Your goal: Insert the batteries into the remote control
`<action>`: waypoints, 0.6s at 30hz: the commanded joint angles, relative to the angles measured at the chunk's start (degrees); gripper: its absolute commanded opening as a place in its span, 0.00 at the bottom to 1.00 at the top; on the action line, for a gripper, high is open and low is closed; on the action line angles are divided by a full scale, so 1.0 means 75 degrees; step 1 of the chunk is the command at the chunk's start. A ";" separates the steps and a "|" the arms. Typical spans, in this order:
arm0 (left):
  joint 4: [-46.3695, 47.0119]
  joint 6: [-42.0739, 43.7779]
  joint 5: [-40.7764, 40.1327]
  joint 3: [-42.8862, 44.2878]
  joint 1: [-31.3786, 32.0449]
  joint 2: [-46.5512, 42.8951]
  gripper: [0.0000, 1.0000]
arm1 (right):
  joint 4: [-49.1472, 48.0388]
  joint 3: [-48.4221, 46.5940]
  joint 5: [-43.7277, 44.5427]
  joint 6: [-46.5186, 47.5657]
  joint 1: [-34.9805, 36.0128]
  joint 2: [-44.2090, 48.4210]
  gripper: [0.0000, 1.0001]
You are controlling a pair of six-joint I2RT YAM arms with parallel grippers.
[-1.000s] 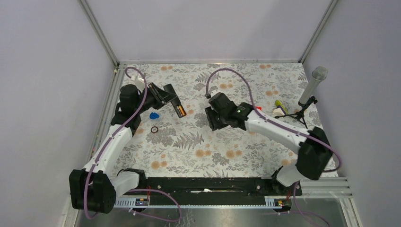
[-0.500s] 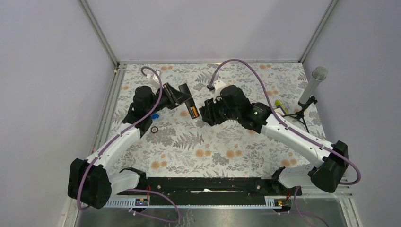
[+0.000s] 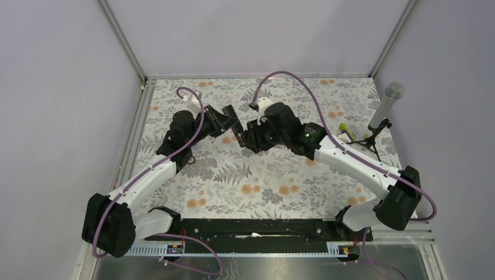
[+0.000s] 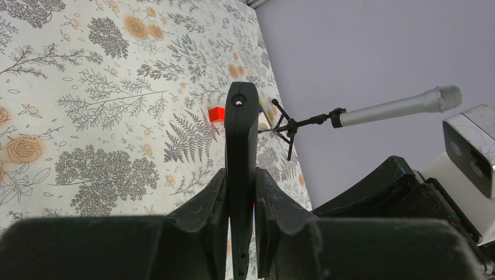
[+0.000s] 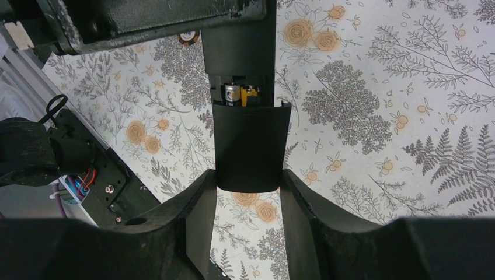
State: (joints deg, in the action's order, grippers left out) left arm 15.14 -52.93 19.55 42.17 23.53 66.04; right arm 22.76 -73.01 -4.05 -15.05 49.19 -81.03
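– Batteries where?
– In the open bay of the remote control, clamped tight by left gripper, raised between both arms. Right gripper pinches cover at bay edge.
– Tip?
– Line cover up square, slide straight, left holds firm.

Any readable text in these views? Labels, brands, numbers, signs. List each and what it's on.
No text is legible in any view.
battery, in the open compartment of the remote control: silver and orange wrap, any print too small to read.
back cover: plain black, no marking.
microphone: no label visible.
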 commanded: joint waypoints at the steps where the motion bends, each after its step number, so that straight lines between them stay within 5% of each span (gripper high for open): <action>1: 0.0654 -0.0124 -0.0078 0.0070 0.0026 -0.0152 0.00 | -0.0258 -0.0413 -0.0056 -0.0046 0.0108 -0.0199 0.26; 18: 0.1078 0.0276 0.0642 0.0120 0.0019 -0.0097 0.00 | -0.0106 -0.0662 -0.0411 -0.0093 0.0177 -0.0641 0.26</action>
State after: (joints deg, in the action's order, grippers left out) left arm 16.82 -52.42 21.71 42.17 23.53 66.06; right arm 22.39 -75.09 -5.26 -15.46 49.80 -85.06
